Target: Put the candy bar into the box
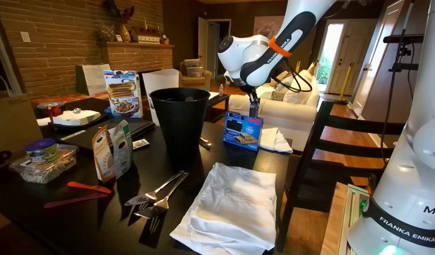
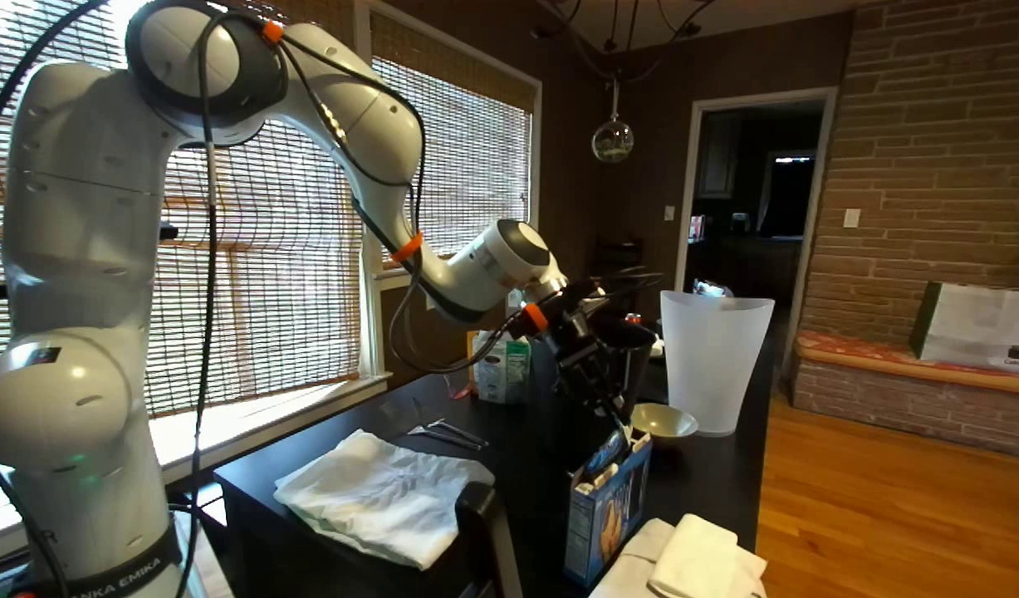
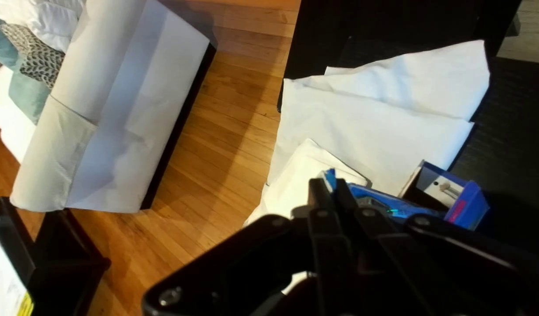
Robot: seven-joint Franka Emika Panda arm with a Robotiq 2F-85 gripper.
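The box [image 1: 243,136], a small bright-blue carton, stands upright near the table edge. Its top is open, as it shows in an exterior view [image 2: 606,519]; its open end and flap show at right in the wrist view [image 3: 468,205]. My gripper [image 3: 333,188] is nearly shut on one end of a blue wrapped piece, which looks like the candy bar [image 3: 407,208]. The bar slants across the box's opening; in an exterior view [image 2: 609,455] it shows above the rim. I cannot tell whether its far end is inside the box. In an exterior view the fingers [image 1: 254,108] are above the box's top edge.
A tall black bin [image 1: 178,120] stands beside the box. White folded napkins [image 1: 274,140] lie against the box's other side. A gold bowl [image 2: 663,420] and a translucent white bin [image 2: 712,361] stand nearby. A white cloth [image 1: 238,205] and a dark chair [image 1: 345,148] are near the robot.
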